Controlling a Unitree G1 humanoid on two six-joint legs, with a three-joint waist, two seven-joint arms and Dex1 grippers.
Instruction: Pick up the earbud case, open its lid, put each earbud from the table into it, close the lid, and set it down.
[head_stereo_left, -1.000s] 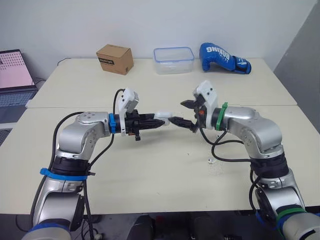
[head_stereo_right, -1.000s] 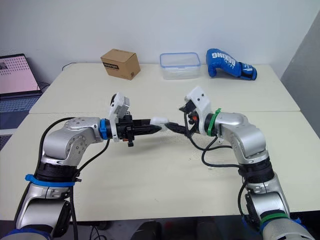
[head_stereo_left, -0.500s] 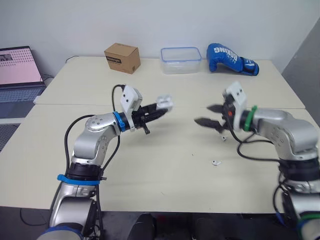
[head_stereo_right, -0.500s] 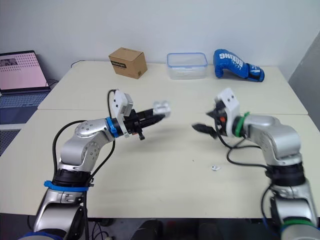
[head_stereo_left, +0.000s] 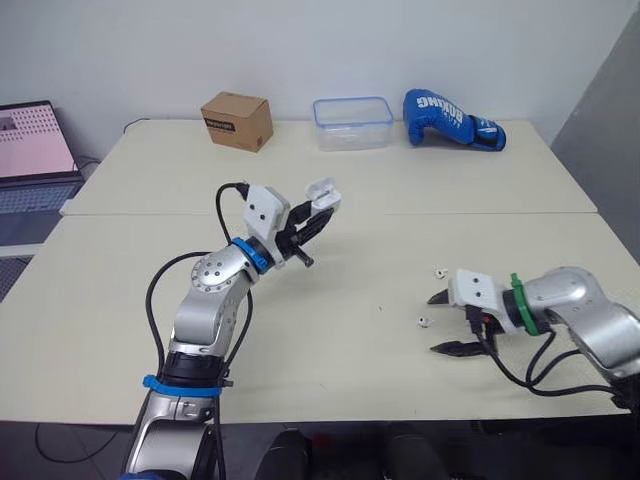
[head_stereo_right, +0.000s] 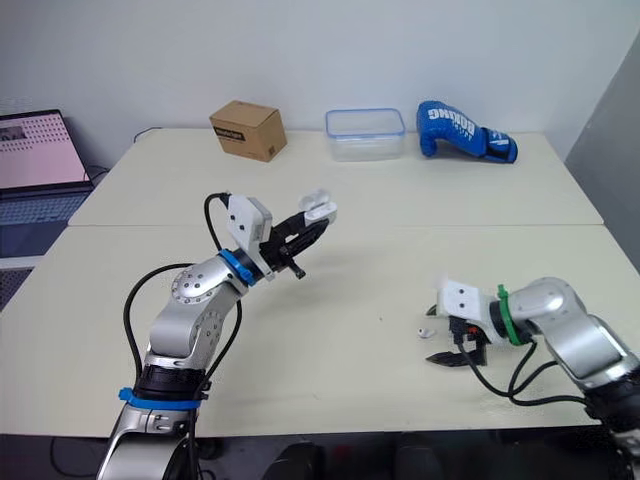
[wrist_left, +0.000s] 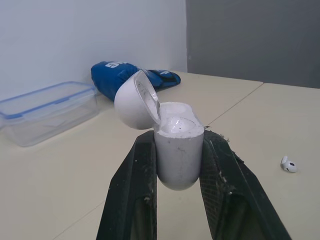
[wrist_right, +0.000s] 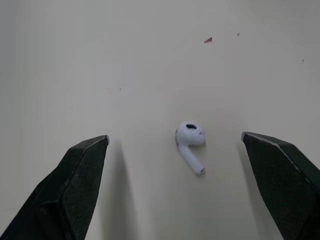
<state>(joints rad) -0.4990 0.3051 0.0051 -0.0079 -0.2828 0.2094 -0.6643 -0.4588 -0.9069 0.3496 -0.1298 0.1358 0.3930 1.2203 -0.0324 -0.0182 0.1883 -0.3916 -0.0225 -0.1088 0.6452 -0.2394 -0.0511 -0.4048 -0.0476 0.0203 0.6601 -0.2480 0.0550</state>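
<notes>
left gripper (head_stereo_left: 320, 212) holding earbud case (head_stereo_left: 322, 190) aloft, right gripper (head_stereo_left: 434, 323) spread near earbud (head_stereo_left: 423, 321)

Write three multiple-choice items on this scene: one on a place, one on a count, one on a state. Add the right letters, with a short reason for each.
1. Where is the earbud case?
A. Flat on the table
B. In the left gripper, raised above the table
C. In the right gripper

2. How many earbuds lie on the table?
A. One
B. Four
C. Two

3. The case's lid is:
A. Open, tipped back on its hinge
B. Shut
C. Detached and lying on the table

Key:
1 B: the left gripper clamps the case clear of the surface.
2 C: two small white earbuds lie close to the right gripper.
3 A: the lid stands tipped back and the inside of the case shows.
</notes>
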